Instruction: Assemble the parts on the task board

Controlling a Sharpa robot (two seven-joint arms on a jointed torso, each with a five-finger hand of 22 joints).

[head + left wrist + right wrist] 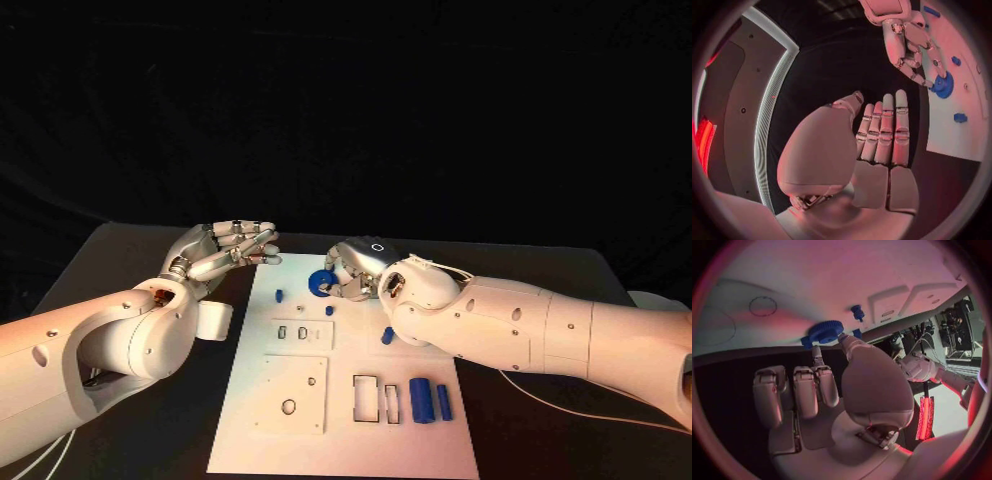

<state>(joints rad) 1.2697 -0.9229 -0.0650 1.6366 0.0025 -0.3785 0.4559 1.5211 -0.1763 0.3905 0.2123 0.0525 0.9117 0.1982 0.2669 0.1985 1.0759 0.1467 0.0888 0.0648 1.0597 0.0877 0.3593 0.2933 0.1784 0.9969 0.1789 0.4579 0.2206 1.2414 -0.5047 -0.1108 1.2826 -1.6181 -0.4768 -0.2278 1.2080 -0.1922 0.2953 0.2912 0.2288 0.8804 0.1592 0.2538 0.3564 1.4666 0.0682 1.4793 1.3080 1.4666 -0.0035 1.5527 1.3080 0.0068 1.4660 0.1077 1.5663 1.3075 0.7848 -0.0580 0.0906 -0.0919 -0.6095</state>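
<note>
The white task board [346,440] lies in the middle of the table. At its far end a blue gear [319,280] sits on the board, and my right hand [364,266] pinches it between thumb and a finger. The gear [824,331] shows toothed just past the fingertips [817,351], and the gear [944,86] also appears under my right hand [907,47]. My left hand [231,248] hovers over the board's far left corner, fingers apart, holding nothing. Its fingers [882,135] are partly curled, the tips over the board's edge.
Other blue parts lie on the board: a small peg [277,294] near the left edge, another piece [388,336] mid-board, and two cylinders [421,400] beside rectangular slots [378,398]. A raised white plate [293,394] with holes sits at front left.
</note>
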